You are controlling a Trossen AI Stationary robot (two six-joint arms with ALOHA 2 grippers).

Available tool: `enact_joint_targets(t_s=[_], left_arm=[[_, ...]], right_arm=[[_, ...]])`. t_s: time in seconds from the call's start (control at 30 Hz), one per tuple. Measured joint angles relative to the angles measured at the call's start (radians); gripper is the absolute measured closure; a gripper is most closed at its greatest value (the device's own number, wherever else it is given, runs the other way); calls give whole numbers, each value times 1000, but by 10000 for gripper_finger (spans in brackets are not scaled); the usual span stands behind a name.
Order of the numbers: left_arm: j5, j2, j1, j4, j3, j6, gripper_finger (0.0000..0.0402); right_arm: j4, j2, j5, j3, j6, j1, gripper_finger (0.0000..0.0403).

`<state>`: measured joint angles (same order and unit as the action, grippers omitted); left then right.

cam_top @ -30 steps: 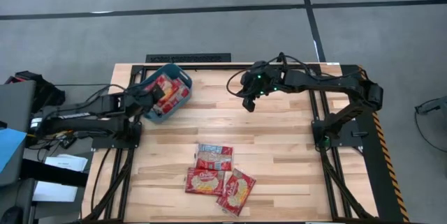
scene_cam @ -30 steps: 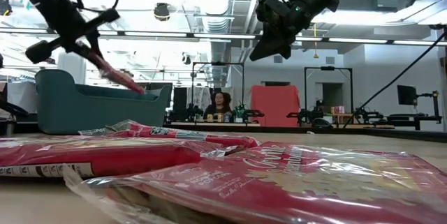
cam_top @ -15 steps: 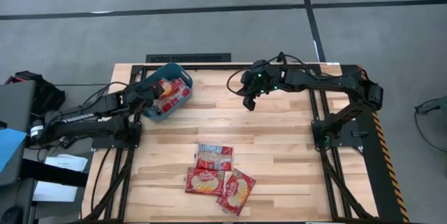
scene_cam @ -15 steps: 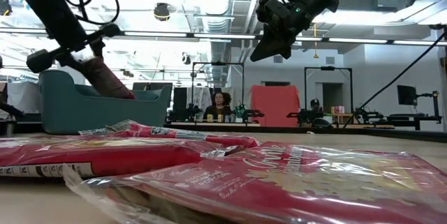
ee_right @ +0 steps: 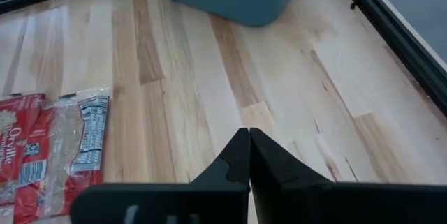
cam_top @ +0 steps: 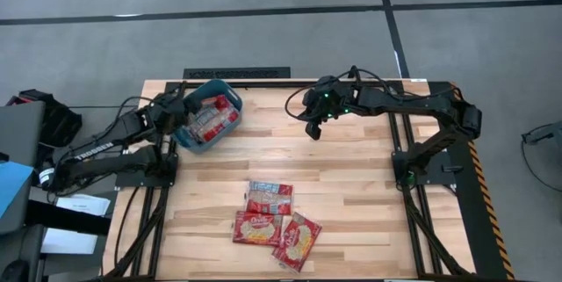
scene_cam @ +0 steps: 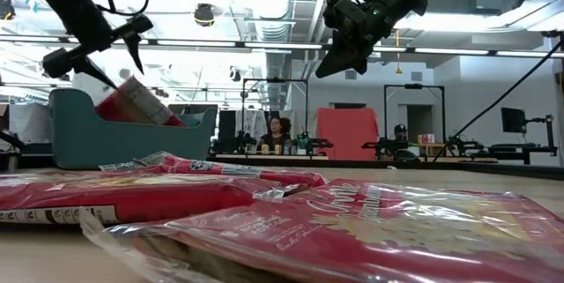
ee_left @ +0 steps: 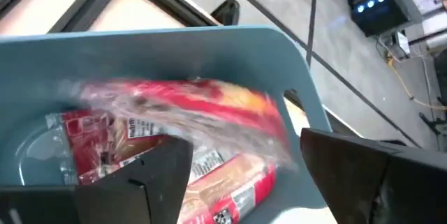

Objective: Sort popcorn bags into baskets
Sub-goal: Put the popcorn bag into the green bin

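Overhead, the left tool [cam_top: 175, 111] is held wide above the bin [cam_top: 207, 117]; 3 bags [cam_top: 269, 198] are left on the desk [cam_top: 351, 203]; the right tool [cam_top: 313, 130] is closed.

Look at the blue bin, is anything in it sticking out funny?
Yes. One popcorn bag leans tilted over the rim of the bin instead of lying flat, just under the open left hand. The bin itself sits crooked on the table. Three bags lie loose nearer the front.

Bright, even overhead light; left wrist view motion-blurred, low view's foreground soft
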<state>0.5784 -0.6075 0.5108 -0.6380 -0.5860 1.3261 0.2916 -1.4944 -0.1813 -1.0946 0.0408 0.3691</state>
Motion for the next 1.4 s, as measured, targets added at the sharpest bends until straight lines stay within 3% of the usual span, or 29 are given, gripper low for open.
enact_joint_targets(t_s=[0.2,0.57,0.77,0.83,0.93,1.07,1.13,1.27,1.4], left_arm=[[-86,0,17,0,-29,-65,148],[-103,-76,17,-5,-11,-121,150],[-101,-193,17,37,1,-176,201],[-166,-216,11,119,1,-247,226],[-370,-225,-17,312,1,-368,260],[-695,-223,-107,487,-1,-424,297],[-783,-237,-189,490,-1,-413,308],[-733,-307,-391,476,-1,-368,314],[-666,-401,-538,480,-1,-262,285]], right_arm=[[0,0,0,0,0,0,366],[1,0,0,0,-9,0,377],[2,0,0,0,-17,0,381],[5,0,0,0,-18,0,377],[27,0,-3,0,-17,0,368],[85,0,-25,0,-43,0,361],[111,0,-69,2,-67,-2,360],[83,1,-129,49,-75,-26,359],[61,1,-134,101,-75,-52,360]])
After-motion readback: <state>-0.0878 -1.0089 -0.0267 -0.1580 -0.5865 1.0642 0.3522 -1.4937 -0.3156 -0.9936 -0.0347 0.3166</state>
